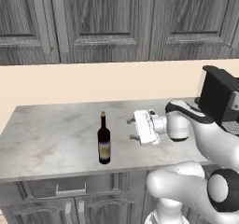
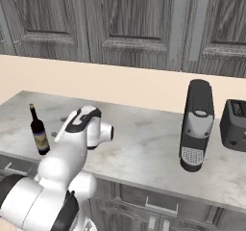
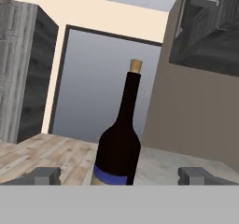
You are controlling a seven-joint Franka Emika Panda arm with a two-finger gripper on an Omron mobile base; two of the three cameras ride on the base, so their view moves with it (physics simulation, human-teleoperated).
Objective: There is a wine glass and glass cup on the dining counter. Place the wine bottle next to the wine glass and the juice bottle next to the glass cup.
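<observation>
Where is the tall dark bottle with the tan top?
The tall dark glass wine bottle stands upright on the grey marbled counter, near its front edge, just left of the open white gripper in the left base view.

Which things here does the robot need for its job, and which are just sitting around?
Needed:
wine bottle, upright on the counter
gripper, open, pointing at it

Just sitting around:
coffee machine
toaster
</observation>
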